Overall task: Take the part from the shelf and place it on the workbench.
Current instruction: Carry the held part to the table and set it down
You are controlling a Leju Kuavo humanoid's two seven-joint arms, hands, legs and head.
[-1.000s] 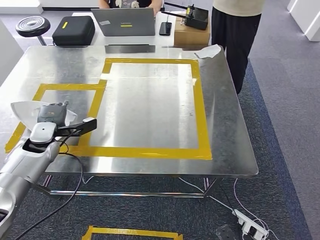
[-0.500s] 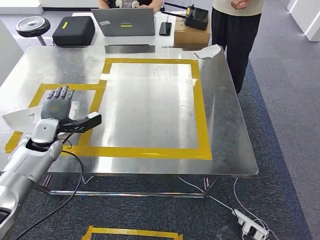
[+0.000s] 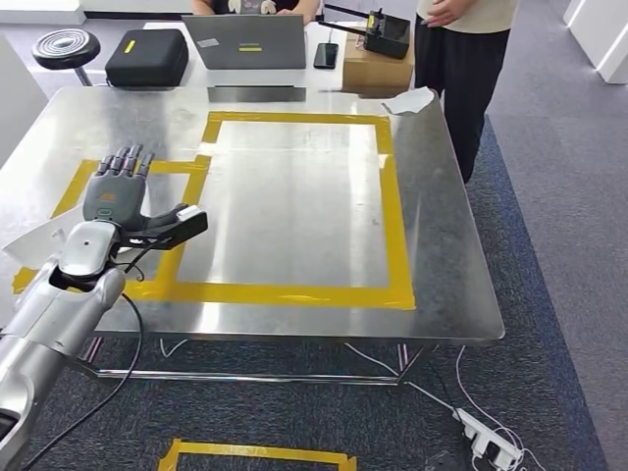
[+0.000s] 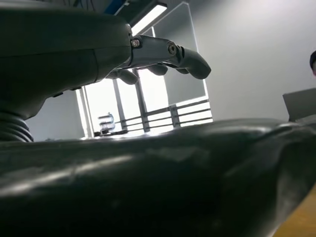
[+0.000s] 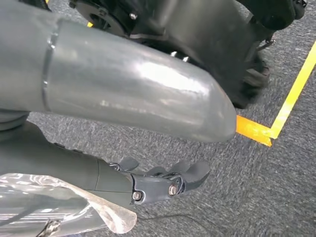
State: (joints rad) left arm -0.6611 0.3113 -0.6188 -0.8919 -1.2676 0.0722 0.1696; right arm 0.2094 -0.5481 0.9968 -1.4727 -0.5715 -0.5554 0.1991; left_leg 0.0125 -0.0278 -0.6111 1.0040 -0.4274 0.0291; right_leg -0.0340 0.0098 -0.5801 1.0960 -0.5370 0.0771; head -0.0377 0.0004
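Observation:
The part, a flat white piece (image 3: 38, 239), lies on the steel workbench (image 3: 296, 206) at its near left, at the edge of the small yellow-taped square (image 3: 74, 186). My left hand (image 3: 117, 191) hovers just right of it, palm down with its fingers stretched flat and the thumb out to the side, holding nothing. In the left wrist view its fingers (image 4: 168, 53) reach out above the shiny dark thumb. My right hand (image 5: 164, 182) hangs over the grey carpet with loosely spread, empty fingers.
A large yellow-taped rectangle (image 3: 396, 216) marks the table's middle. At the far edge sit a laptop (image 3: 244, 44), a black case (image 3: 146, 57), a cardboard box (image 3: 376, 67) and a white scrap (image 3: 411, 101). A person (image 3: 463, 69) stands at the far right corner. A power strip (image 3: 489, 444) lies on the floor.
My left hand let go of the white part, which now lies on the table. The fingers uncurled and the hand moved forward and slightly right, away from it.

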